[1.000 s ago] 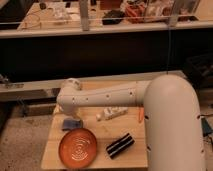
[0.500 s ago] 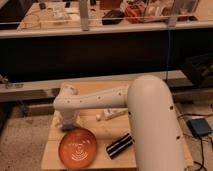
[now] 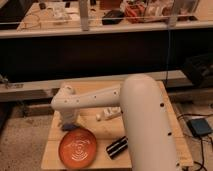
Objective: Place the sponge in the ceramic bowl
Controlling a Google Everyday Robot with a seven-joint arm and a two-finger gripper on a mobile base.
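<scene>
Far left of the table (image 3: 165, 107): the arm (image 3: 92, 99) reaches across and turns down at the wrist, so the jaws hang low over the table's left edge, just up-frame of the dish. We can't make out whether the jaws are spread or closed, or if they hold anything, as the wrist housing blocks them.

Sponge (image 3: 66, 128): we read a small bluish patch right at the foot of the jaws, on or barely off the table. Touching? Not readable.

Ceramic bowl (image 3: 79, 149): directly below-right of the jaws and close to them, with its near rim almost under the sponge patch. It sits flat and the inside shows only pale swirl marks, with no blue in it.

Further right of the jaws is a small white item (image 3: 108, 115) by the arm. The striped block (image 3: 118, 146) lies just beside the bowl's right rim.

Progress, as we judge it: the sponge is outside the bowl, so the end state isn't met. The jaws are at the sponge, and the bowl is a short hop away. What's left is the sponge ending up inside the dish and the jaws letting go.
</scene>
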